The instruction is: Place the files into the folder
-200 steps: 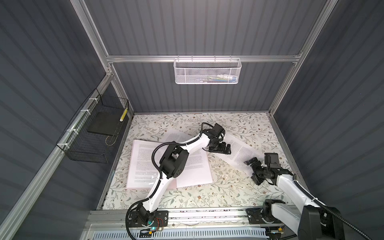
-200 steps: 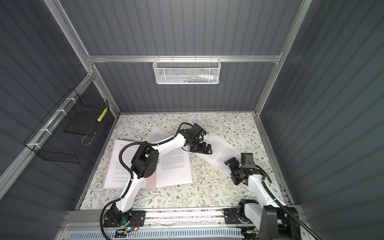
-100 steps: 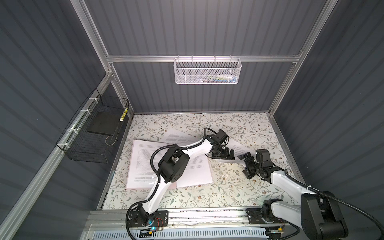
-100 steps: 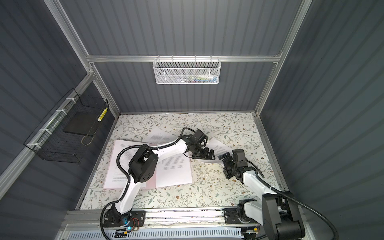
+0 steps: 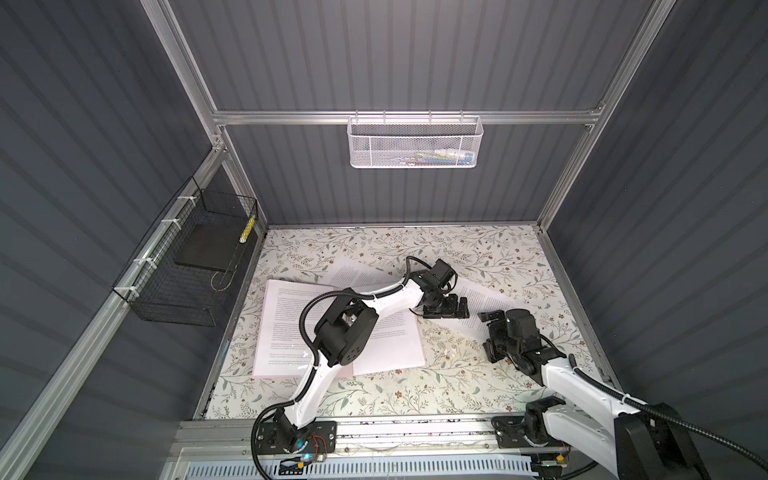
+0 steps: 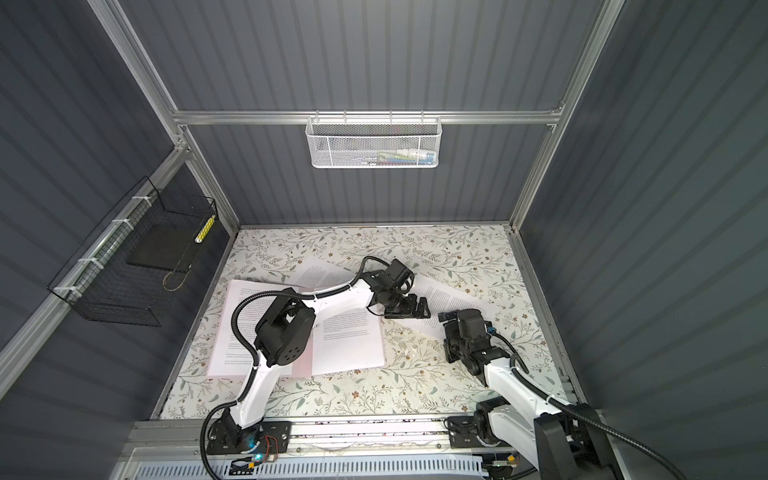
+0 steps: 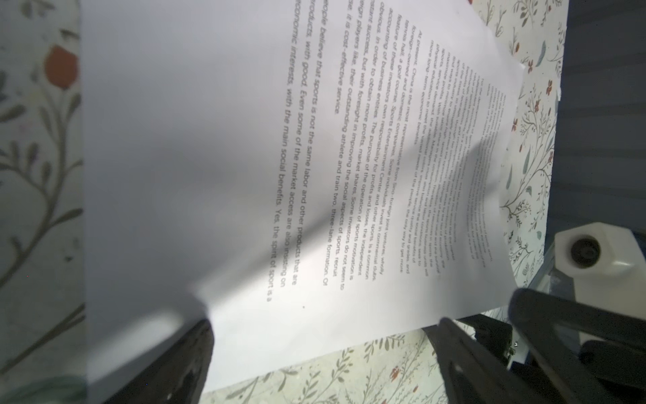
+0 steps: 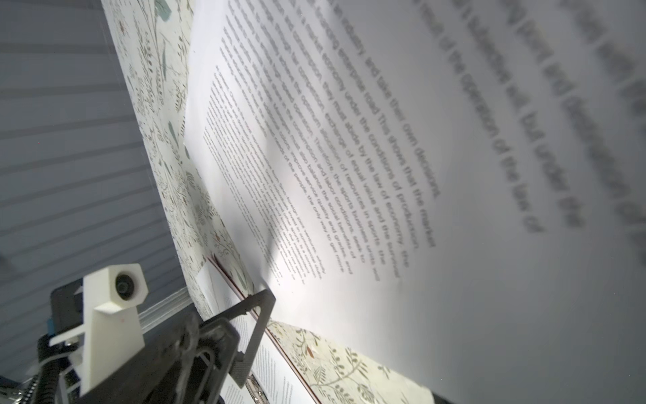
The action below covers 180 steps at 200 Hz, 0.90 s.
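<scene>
The folder lies open on the surface, the first sheet on its left half, the second sheet on its right half. Just behind the folder lies the third sheet; right of the folder, the fourth sheet, with the left hand over its farther end and the right hand at its nearer end. A wire basket hangs left of the folder, a mesh basket high behind it.
</scene>
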Tool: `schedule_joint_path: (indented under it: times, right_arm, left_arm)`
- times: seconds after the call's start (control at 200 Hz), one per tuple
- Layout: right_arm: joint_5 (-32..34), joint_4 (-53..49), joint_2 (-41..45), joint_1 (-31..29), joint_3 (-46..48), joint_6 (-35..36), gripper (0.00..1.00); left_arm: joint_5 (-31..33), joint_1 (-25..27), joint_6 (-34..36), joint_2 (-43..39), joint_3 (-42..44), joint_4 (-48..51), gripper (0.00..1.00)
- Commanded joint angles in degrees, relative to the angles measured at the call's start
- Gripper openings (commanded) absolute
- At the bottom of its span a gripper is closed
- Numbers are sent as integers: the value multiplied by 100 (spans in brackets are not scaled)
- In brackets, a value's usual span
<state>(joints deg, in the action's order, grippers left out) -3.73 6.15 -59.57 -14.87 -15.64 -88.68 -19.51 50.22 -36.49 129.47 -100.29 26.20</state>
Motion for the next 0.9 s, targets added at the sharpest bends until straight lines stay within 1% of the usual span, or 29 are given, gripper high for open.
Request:
schedule_joint_path:
  times: [0.0,0.105,0.14,0.32,0.345,0.435,0.53,0.625,0.71,0.82,0.895]
  right_arm:
    - [413,217,-251,-116,70,-274,99]
    - [527,572,-417,-130,178,-337,94]
    - [550,709,-633,-130,221,-351,93]
    - [633,1016,-986,-194,177,-416,75]
    - [662,1057,-1038,-213,175,-437,70]
    - [695,1303,-1268,-268,171,-513,63]
    - [733,1525,-1571,-292,139,-588,51]
    - [685,1916,-1869,-305,166,-668,31]
    - [668,2091,-2042,-305,140,-686,21]
    - [545,2209,-2059,-297,90,-374,0]
    - [465,1985,-1829,-295,-26,68,0]
  left_arm:
    - [121,32,-188,414,461,563,100]
    - [102,26,-198,349,551,505,100]
    - [105,32,-204,327,587,483,100]
    - [105,31,-249,224,694,384,100]
    - [-60,30,-263,215,710,364,100]
    - [-107,30,-305,184,739,334,100]
    - [-157,26,-319,144,747,308,100]
    - [-189,26,-336,85,735,305,100]
    - [-229,36,-345,14,708,307,100]
    - [-341,25,-275,-79,509,428,100]
    - [-410,-6,-161,-207,243,529,100]
